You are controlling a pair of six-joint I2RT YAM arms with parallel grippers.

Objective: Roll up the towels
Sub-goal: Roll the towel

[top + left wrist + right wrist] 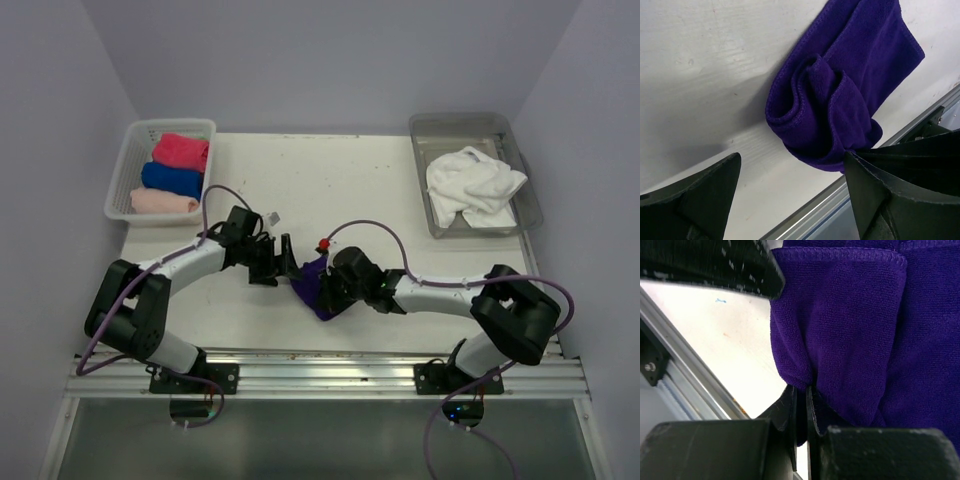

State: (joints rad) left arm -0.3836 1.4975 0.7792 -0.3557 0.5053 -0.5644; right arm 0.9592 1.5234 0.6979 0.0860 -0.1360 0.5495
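Observation:
A purple towel (318,287) lies partly rolled on the table's front middle. In the left wrist view the purple towel (840,90) shows a loose coil at its near end. My left gripper (285,260) is open just left of the towel, its jaws wide apart, the right finger (900,190) touching the roll's edge. My right gripper (335,288) is shut on a fold of the purple towel (850,330), pinching its edge.
A white basket (128,150) at back left holds rolled red (182,150), blue (172,180) and pink (165,202) towels. A clear tray (528,195) at back right holds crumpled white towels (472,185). The table's front metal rail (330,370) is close below the grippers.

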